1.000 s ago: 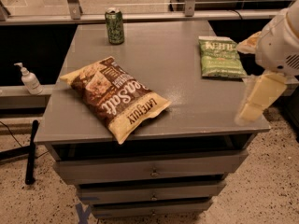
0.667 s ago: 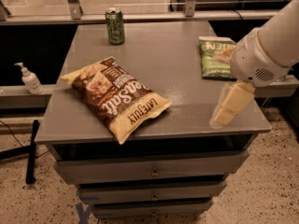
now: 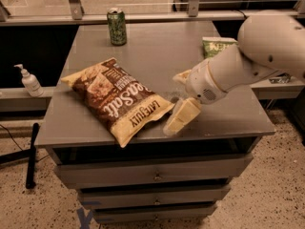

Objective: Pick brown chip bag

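Note:
The brown chip bag (image 3: 114,99) lies flat on the grey cabinet top (image 3: 157,51), left of centre, with its cream-yellow end pointing to the front edge. My gripper (image 3: 177,97) is just right of the bag's front end, close above the surface. Its two cream fingers are spread apart with nothing between them. The lower finger (image 3: 182,117) hangs near the front edge, almost touching the bag's right corner. The white arm reaches in from the right.
A green can (image 3: 116,26) stands at the back of the top. A smaller green chip bag (image 3: 215,45) lies at the back right, partly hidden behind my arm. A sanitizer bottle (image 3: 30,81) stands on a ledge at the left. Drawers (image 3: 155,175) are below the top.
My arm has swung left across the cabinet top, from its right edge to just beside the brown chip bag. The bag, can and green bag have not moved.

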`<action>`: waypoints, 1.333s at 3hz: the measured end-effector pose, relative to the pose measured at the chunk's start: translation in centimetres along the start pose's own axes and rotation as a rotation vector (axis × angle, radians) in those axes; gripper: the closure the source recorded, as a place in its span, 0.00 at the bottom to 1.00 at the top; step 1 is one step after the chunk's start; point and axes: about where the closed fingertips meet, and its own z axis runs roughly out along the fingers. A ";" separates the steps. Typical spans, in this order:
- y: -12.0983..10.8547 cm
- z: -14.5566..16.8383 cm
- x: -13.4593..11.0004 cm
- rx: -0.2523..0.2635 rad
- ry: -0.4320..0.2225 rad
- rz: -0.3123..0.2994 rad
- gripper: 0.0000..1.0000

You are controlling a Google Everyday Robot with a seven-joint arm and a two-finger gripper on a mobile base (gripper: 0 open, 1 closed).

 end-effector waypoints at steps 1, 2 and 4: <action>-0.3 4.0 -2.2 -0.044 -0.061 0.022 0.00; -0.7 6.2 -4.7 -0.093 -0.093 0.065 0.00; -0.7 7.7 -7.7 -0.156 -0.119 0.123 0.41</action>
